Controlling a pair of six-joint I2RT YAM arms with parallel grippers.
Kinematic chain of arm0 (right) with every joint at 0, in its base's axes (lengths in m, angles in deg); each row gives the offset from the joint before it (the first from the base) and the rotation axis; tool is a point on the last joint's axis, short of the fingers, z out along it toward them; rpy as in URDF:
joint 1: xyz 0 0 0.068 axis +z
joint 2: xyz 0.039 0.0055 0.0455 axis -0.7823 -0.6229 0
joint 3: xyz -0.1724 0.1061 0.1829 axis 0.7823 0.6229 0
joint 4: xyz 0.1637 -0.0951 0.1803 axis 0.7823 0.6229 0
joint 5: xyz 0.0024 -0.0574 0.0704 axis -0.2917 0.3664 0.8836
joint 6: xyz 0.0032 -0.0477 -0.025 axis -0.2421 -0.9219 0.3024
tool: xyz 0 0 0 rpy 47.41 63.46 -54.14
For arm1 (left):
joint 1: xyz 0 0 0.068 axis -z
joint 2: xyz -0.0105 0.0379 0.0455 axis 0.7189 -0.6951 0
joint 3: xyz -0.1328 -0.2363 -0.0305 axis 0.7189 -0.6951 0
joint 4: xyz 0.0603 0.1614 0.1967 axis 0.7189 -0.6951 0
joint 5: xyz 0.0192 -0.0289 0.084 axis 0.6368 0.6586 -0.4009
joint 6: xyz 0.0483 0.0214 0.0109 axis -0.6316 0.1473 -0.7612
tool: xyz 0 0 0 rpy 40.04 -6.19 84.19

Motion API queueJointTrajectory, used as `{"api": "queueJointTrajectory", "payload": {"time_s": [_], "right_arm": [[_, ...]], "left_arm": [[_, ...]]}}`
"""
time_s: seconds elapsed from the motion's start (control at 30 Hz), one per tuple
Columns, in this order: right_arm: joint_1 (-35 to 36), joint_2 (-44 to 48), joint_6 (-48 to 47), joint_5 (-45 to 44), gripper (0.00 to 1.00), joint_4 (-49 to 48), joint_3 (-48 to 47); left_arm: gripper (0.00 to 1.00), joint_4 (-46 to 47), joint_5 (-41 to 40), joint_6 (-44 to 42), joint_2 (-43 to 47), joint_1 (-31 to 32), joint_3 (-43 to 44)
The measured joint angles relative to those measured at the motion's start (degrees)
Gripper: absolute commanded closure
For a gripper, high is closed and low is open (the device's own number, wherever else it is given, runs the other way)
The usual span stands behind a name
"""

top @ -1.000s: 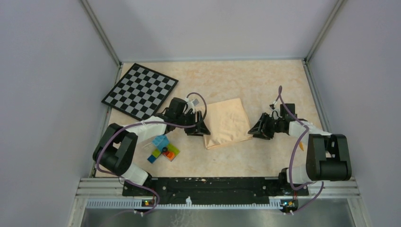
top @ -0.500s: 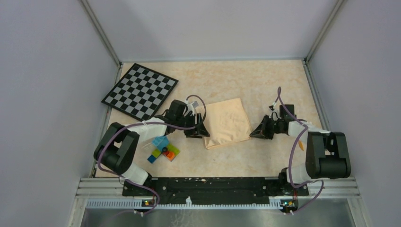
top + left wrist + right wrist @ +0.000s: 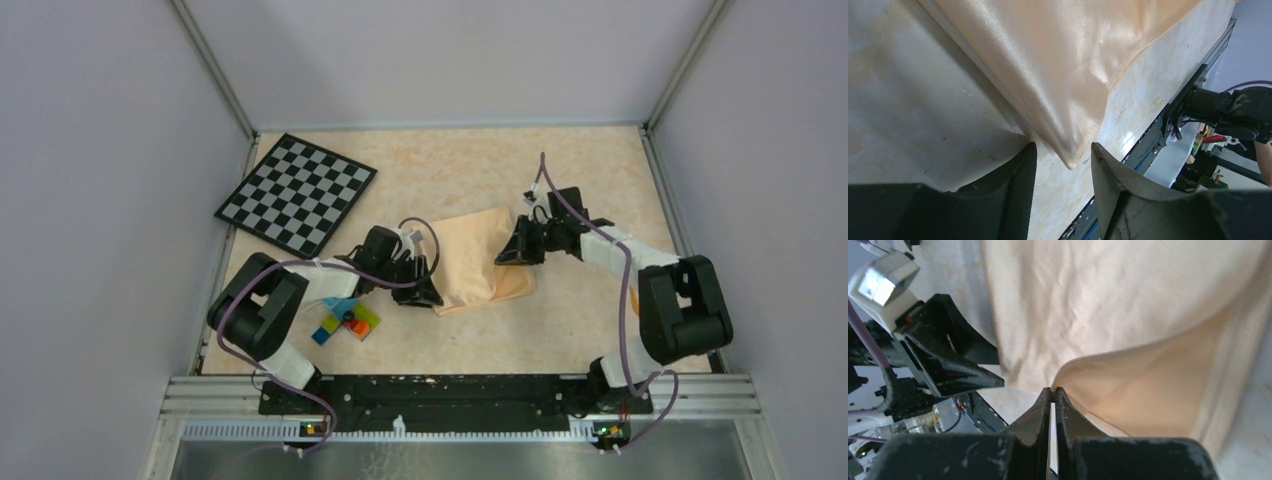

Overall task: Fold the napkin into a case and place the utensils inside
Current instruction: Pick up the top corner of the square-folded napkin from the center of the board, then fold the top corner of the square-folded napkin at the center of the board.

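Beige marbled table (image 3: 560,170) fills the top view. The napkin (image 3: 470,265) lies at its centre, with the left gripper (image 3: 428,293) at the cloth's near-left corner and the right gripper (image 3: 503,256) over its right part, where a layer is lifted. Left wrist view: the jaws stand apart, the napkin's corner between them. Right wrist view: the jaws are pinched together on a raised napkin edge.
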Motion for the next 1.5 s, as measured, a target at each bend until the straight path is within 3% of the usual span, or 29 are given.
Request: {"api": "queueJointTrajectory", "payload": {"time_s": [0.07, 0.3, 0.53, 1.5], "right_arm": [[2.2, -4.3, 1.1, 1.0, 1.0, -2.1, -3.0], [9.0, -19.9, 5.7, 3.9, 1.0, -8.2, -13.4], [11.6, -27.4, 8.8, 5.7, 1.0, -12.2, -21.2], [14.2, -43.2, 19.1, 6.4, 1.0, -21.2, -37.0]], "left_arm": [[0.49, 1.2, 0.0, 0.4, 0.8, 0.0, -1.0], [0.69, 3.4, -0.8, 2.2, 3.1, 0.0, -5.1], [0.71, 6.2, -0.5, 4.2, 3.8, 0.2, -7.6], [0.74, 10.4, -0.3, 5.7, 2.0, 2.4, -8.4]]}}
